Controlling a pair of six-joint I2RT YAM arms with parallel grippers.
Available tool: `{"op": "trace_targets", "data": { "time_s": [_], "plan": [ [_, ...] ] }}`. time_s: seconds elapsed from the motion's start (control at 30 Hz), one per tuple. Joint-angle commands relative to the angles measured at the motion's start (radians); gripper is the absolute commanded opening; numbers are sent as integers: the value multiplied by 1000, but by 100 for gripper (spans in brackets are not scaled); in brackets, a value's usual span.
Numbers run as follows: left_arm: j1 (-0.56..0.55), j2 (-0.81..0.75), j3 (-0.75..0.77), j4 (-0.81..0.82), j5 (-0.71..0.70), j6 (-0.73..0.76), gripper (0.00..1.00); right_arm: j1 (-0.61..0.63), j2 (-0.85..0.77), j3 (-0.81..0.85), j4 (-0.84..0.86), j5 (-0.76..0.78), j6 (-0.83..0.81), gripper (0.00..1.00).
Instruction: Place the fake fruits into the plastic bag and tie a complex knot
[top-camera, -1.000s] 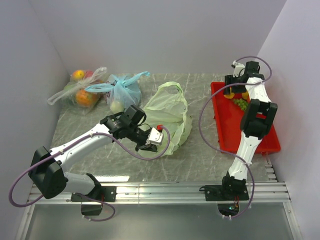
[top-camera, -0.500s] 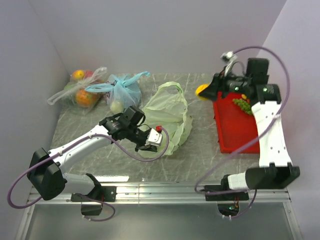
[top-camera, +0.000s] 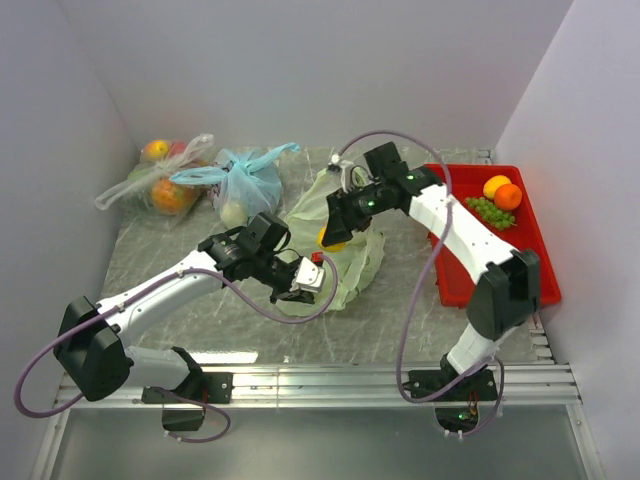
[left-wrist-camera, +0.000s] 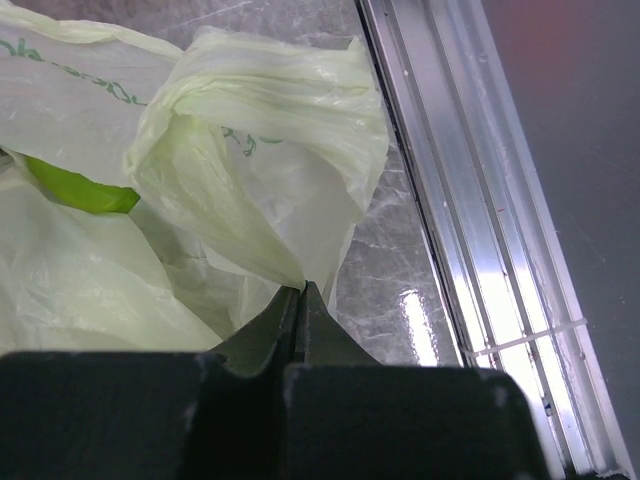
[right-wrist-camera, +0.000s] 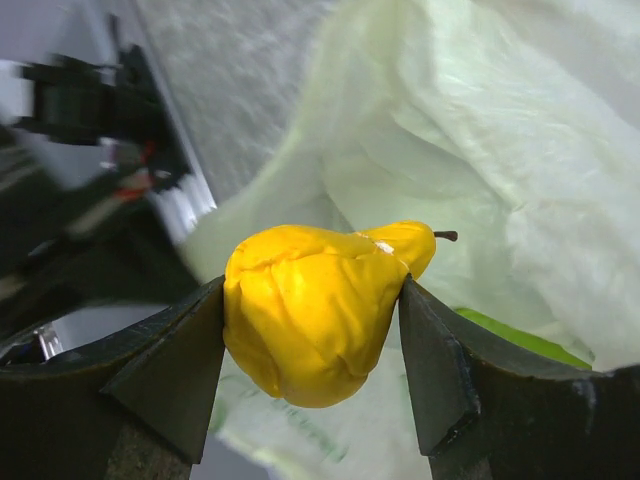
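Note:
The pale green plastic bag (top-camera: 345, 235) lies mid-table; it also shows in the left wrist view (left-wrist-camera: 250, 150) and the right wrist view (right-wrist-camera: 500, 130). My left gripper (top-camera: 300, 288) is shut on the bag's near edge (left-wrist-camera: 300, 285). My right gripper (top-camera: 333, 236) is shut on a yellow pear-shaped fake fruit (right-wrist-camera: 315, 305) and holds it over the bag's mouth. Something bright green (left-wrist-camera: 75, 188) shows inside the bag. A yellow-orange fruit (top-camera: 495, 185), an orange ball (top-camera: 509, 196) and a green grape bunch (top-camera: 487, 210) lie in the red tray (top-camera: 480, 270).
A light blue bag (top-camera: 243, 185) and a clear bag of wrapped fruits (top-camera: 160, 180) sit at the back left. The red tray is at the right. A metal rail (left-wrist-camera: 470, 200) runs along the table's near edge.
My right arm swung left from the red tray, carrying the yellow fruit, and is now over the green bag. The left arm has stayed put holding the bag.

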Motion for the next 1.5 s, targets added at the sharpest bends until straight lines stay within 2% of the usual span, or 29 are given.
{"op": "trace_targets", "data": {
  "time_s": [0.0,0.03,0.07,0.23,0.3,0.33,0.37,0.43,0.47,0.6,0.7,0.8,0.93,1.0,1.1,1.23,1.47],
  "plan": [
    [-6,-35,0,15,1,-9,0,20,-8,23,2,120,-25,71],
    [-4,-35,-3,17,3,-15,0,23,-10,27,-1,126,-25,77],
    [-4,-38,-3,22,0,-15,0,23,-14,43,-4,125,-24,92],
    [-4,-40,-6,22,1,-15,0,16,-110,110,-58,102,-33,96],
    [-6,-41,-9,22,-1,-14,0,-36,-149,109,-69,65,-50,96],
    [-4,-41,-9,23,1,-14,0,-80,-186,101,-66,6,-48,97],
    [-4,-44,-9,26,-1,-17,0,-183,-203,94,-55,-15,-36,97],
    [-4,-46,-11,26,3,-20,0,-315,-215,89,-31,0,-2,97],
    [-4,-47,-12,25,1,-20,0,-428,-206,100,-37,36,-30,97],
    [-4,-55,-22,25,1,-23,0,-626,-29,231,-145,230,-159,95],
    [-4,-60,-23,26,4,-33,0,-731,59,316,-124,385,-192,95],
    [-4,-61,-32,38,7,-44,0,-780,238,452,-69,589,-188,96],
    [-6,-60,-35,48,6,-46,0,-802,427,625,-83,766,-170,96],
    [-4,-57,-34,39,4,-40,0,-805,483,647,-57,827,-162,96],
    [-4,-55,-31,35,3,-35,0,-806,512,605,0,953,-188,97],
    [-4,-60,-49,55,12,-34,0,-806,552,560,40,1036,-217,97],
    [-6,-72,-92,92,27,-55,0,-808,601,520,143,1088,-252,97]
  ]
}}
